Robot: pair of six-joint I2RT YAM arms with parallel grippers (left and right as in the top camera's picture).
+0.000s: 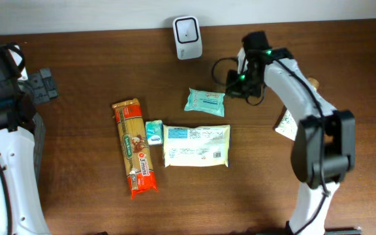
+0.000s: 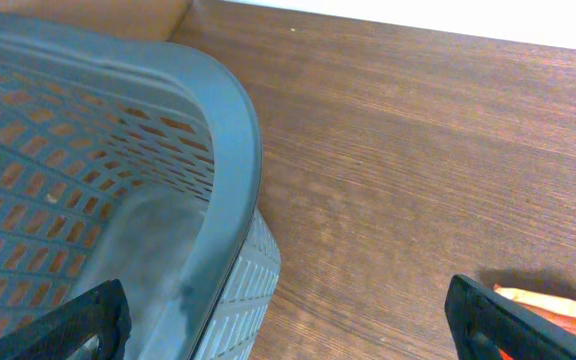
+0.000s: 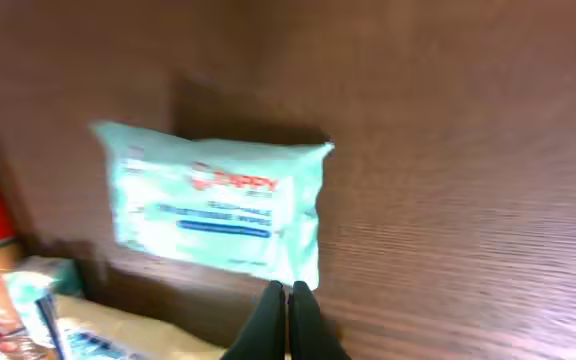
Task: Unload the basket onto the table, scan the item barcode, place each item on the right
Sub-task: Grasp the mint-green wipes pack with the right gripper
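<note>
A teal wipes packet [image 1: 205, 101] [image 3: 218, 200] lies on the brown table, below the white barcode scanner [image 1: 187, 29] standing at the back edge. My right gripper [image 1: 229, 90] [image 3: 288, 292] is at the packet's right edge. Its black fingers are pressed together, their tips hovering near the packet's corner seam. The wrist view is blurred. My left gripper [image 2: 288, 330] is open wide at the far left, over a grey basket's rim [image 2: 230, 150], with nothing between its fingers.
A red-orange pasta bag [image 1: 134, 147], a small teal pack [image 1: 153, 132] and a large cream wipes pack [image 1: 196, 145] lie mid-table. Another pack [image 1: 284, 124] lies partly under the right arm. The black block [image 1: 43, 85] far left is part of my left gripper.
</note>
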